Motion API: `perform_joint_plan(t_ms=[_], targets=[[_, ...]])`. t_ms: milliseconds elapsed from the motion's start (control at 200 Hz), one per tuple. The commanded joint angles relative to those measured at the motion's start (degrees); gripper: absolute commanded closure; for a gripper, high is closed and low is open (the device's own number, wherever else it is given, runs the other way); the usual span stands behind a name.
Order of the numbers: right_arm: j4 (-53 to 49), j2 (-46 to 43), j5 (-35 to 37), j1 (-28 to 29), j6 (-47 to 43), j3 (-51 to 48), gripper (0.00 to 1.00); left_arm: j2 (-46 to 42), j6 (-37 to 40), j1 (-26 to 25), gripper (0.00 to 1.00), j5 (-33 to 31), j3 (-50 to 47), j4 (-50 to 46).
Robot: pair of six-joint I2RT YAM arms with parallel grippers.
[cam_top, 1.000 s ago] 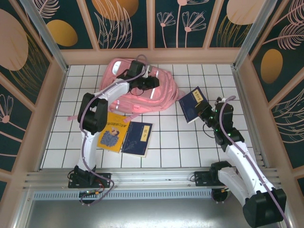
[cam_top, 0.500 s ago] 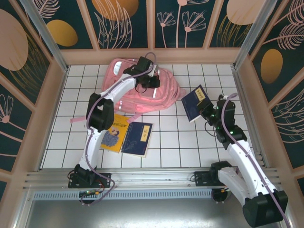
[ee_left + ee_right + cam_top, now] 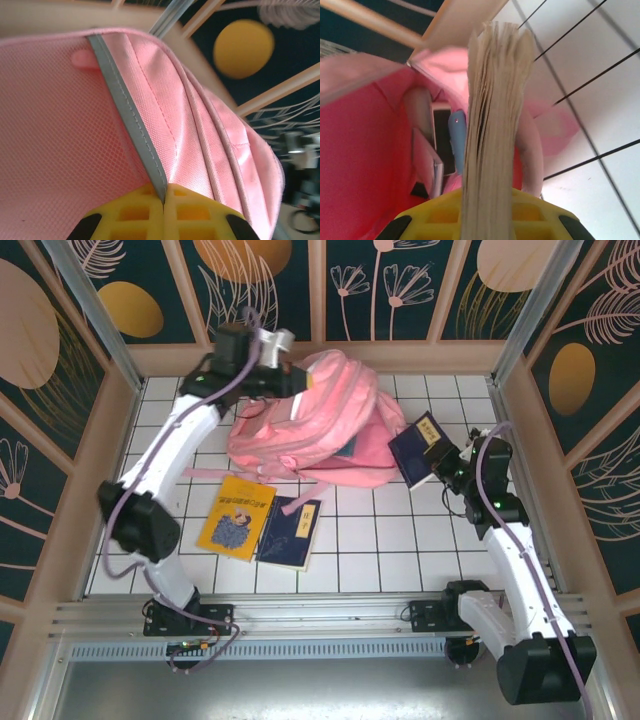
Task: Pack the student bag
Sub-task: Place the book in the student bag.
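**Pink bag held open, book right at its mouth**

Top view: the pink bag [image 3: 320, 415] sits at the back middle of the white tiled table [image 3: 380, 540], closer to the rear wall than to the arms. The left gripper [image 3: 288, 375] has it by the top end, so that end is up off the tiles and the opening faces right.

On the left wrist cam the left gripper [image 3: 164, 192] is clamped shut on the bag's grey strip [image 3: 130, 115]. The yellow fingers [image 3: 135, 215] meet with just the strip and fabric pinched between them.

The right gripper [image 3: 445, 468] is closed on a dark blue book [image 3: 420, 448], holding it tilted just at the bag's right edge. From the right wrist cam the page edges [image 3: 495, 100] stand up between the jaws of that gripper [image 3: 487, 212], and past them is the bag's pink inside [image 3: 365, 150]. There are a few flat things [image 3: 442, 145] tucked in there, maybe a phone and a light blue piece, but it's too blurry to be sure.

Two more books lie flat on the table, touching each other, in front of the bag and near the left arm: a yellow book [image 3: 237, 517] and a blue book [image 3: 292, 532]
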Motion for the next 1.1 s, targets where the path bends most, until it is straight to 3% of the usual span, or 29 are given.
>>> perform_joint_plan(t_ms=[0,80,385,585,871,1096], targets=[[8.85,1.21,-15.88,-0.57,-0.73,2.59,1.0,-5.11,-10.48,3.95,1.0,15.35,-4.72,24.89],[11.04,1.73,-21.2,-0.47,0.39,3.02,1.0,-3.88,-13.48,4.08,1.0,18.12,-5.86,28.78],[9.28,3.61,-27.39,1.21,-1.1,5.27,1.0,1.33,-22.42,4.1,1.0,24.0,-3.41,40.46],[21.77,11.19,-31.54,5.53,5.61,2.9,1.0,3.82,-26.37,2.4,1.0,27.2,-0.5,45.02],[26.88,30.79,-26.3,15.81,5.3,12.99,1.0,3.8,-26.16,1.18,1.0,28.89,-1.15,46.05],[32.27,50.34,-18.09,21.17,11.18,24.73,1.0,4.39,-27.65,0.61,1.0,29.73,-0.84,48.47]])
